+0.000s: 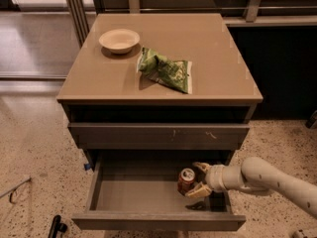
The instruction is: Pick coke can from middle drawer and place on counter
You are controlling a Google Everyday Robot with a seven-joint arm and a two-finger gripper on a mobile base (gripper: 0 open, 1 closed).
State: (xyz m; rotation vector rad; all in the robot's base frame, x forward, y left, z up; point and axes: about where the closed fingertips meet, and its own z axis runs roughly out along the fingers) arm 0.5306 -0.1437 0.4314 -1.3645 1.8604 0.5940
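The coke can (pixel 186 179), red with a silver top, stands upright on the grey floor of the open middle drawer (pixel 133 192), toward its right side. My gripper (pixel 198 179) reaches in from the right at the can's height. It is open, with one pale finger behind the can's right side and the other in front of it. The fingertips (pixel 197 192) are right next to the can; I cannot tell whether they touch it. The tan counter (pixel 208 48) tops the cabinet above.
A green chip bag (pixel 166 69) and a pale bowl (pixel 119 39) lie on the counter. The drawer front with pale scratch marks (pixel 158 135) is closed above the open drawer. Speckled floor surrounds the cabinet. A dark object (pixel 57 227) lies at the lower left.
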